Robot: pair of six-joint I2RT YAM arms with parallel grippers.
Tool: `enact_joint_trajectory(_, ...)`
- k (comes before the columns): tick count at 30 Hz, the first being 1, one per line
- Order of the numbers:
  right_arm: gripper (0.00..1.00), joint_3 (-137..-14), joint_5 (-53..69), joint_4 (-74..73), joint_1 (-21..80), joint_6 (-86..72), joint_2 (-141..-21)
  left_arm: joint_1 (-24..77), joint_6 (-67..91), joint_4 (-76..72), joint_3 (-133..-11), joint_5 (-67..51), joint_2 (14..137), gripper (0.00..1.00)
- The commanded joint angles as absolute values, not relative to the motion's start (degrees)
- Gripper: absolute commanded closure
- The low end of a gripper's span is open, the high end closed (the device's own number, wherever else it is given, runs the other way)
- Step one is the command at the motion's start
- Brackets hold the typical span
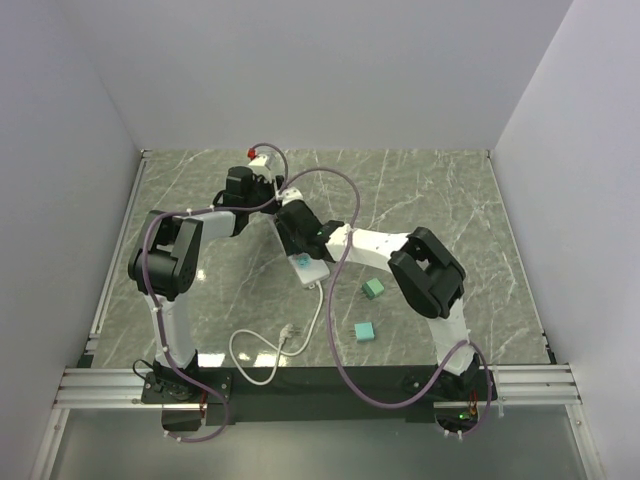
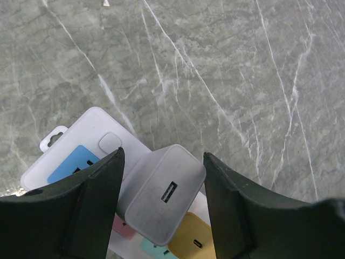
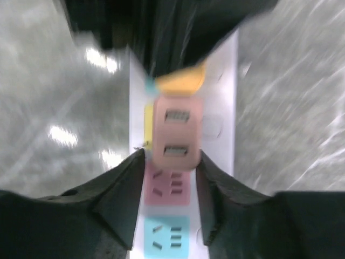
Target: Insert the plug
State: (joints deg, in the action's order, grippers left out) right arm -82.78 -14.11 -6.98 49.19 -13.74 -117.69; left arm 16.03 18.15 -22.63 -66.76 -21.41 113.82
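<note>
The white charger plug (image 2: 161, 194) stands on the power strip (image 2: 81, 135), its small port facing up, between a blue panel on one side and yellow and pink panels on the other; whether its pins are fully home cannot be told. The left gripper (image 2: 163, 155) pinches it, one dark finger against each flank. The strip lies flat on a table (image 2: 226, 65) of grey-green marble pattern with pale veins, closed in by plain white walls (image 1: 330, 70) on three sides. The right wrist view shows the strip's long row of coloured sockets and a pink block (image 3: 177, 132) with two slots sitting between the tips of the right gripper (image 3: 171, 155) (the picture is smeared, so grip or mere flanking cannot be told). Only the overhead view shows both arms meeting over the strip near the table's middle, the strip's white cable (image 1: 318, 310) looping toward the near edge, two teal cubes (image 1: 373, 288) lying apart to the right, and a small red piece (image 1: 252, 153) beyond the left arm.
</note>
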Motion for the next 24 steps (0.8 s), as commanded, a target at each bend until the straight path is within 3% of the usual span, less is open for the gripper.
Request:
enact_joint_trajectory(1,0.47,-81.8,-8.9,-14.1,51.2,-13.3,-118.2,17.9,17.9,-19.1,-66.2,-22.8,112.7,0.35)
enact_joint_trajectory(14,0.28,-73.4,-15.8,-11.1,51.0,-12.4,-103.7,17.8,19.3,-20.2,-65.7,-18.8,110.4,0.32)
enact_joint_trajectory(24,0.24,-58.3,-21.3,-11.5,50.9,-17.1,-86.7,16.0,21.7,-23.9,-64.8,-15.6,106.4,0.14)
